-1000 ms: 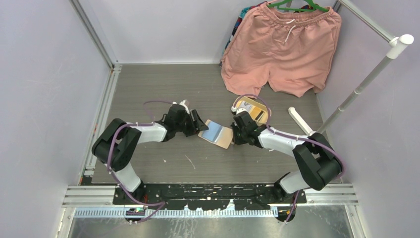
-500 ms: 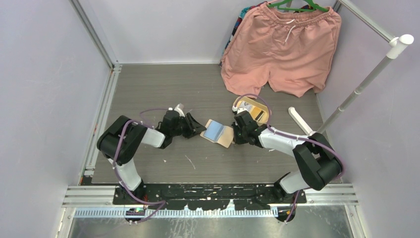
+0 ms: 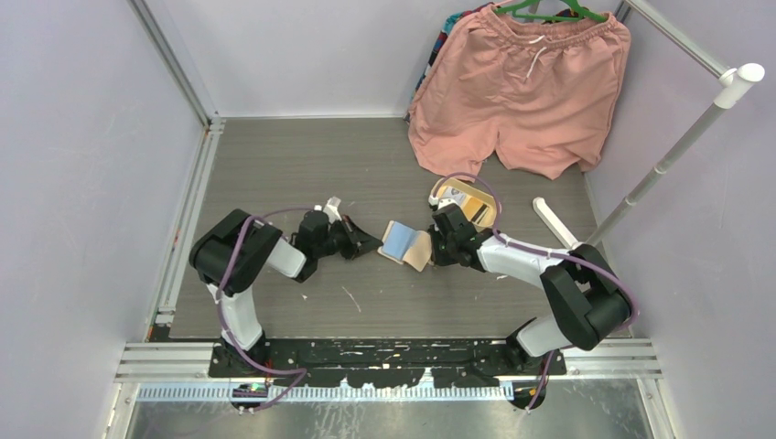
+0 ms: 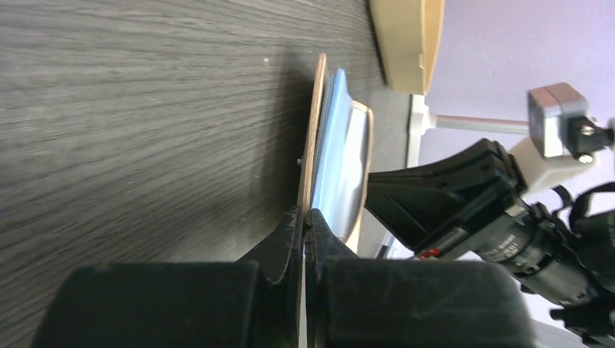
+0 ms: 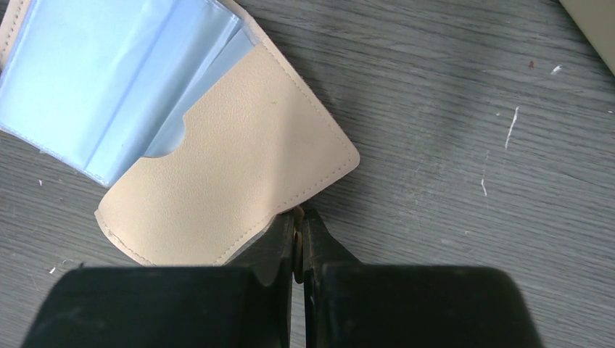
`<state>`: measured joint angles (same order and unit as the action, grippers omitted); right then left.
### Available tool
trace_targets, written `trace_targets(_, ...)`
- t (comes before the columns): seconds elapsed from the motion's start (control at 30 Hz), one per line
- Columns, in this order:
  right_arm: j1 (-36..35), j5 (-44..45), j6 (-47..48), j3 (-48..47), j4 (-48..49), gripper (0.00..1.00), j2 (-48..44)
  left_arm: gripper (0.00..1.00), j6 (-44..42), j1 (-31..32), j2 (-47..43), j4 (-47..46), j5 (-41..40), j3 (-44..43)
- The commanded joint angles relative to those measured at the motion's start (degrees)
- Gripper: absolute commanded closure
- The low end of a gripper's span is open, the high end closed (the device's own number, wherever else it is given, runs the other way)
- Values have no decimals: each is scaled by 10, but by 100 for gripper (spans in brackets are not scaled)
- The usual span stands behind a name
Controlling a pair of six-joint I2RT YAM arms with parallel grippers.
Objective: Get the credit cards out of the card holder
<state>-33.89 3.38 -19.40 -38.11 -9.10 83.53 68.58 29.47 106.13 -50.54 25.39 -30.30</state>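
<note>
Left tool, right tool, one card holder

Card holder: tan-beige outside, pale blue pockets inside. Table beneath card holder: grey wood grain, white flecks. Shorts behind card holder: salmon pink, white drawstring.

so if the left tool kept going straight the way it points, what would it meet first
The wallet: the left tool seems closed on its near edge, so it would just push it toward the right tool.
</note>
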Motion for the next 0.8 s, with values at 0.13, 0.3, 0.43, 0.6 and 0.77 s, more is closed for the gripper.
trace_targets(0.13, -2, 1, 2, -15, 16, 99, 14, 100, 57, 10, 29, -176, 49, 9)
trace_targets(0.3, -1, 18, -3, -25, -1, 71, -2, 100, 41, 10, 10, -144, 37, 18)
trace_targets(0.43, -2, 50, -8, -31, -18, 42, -38, 100, -9, 10, -45, -56, 8, 27)
trace_targets(0.6, -2, 116, -6, -40, -36, 33, -128, 100, -61, 13, -118, 54, -34, 31)
trace_targets(0.77, -3, 112, -1, -71, -38, 32, -203, 100, -111, 33, -184, 177, -80, 13)
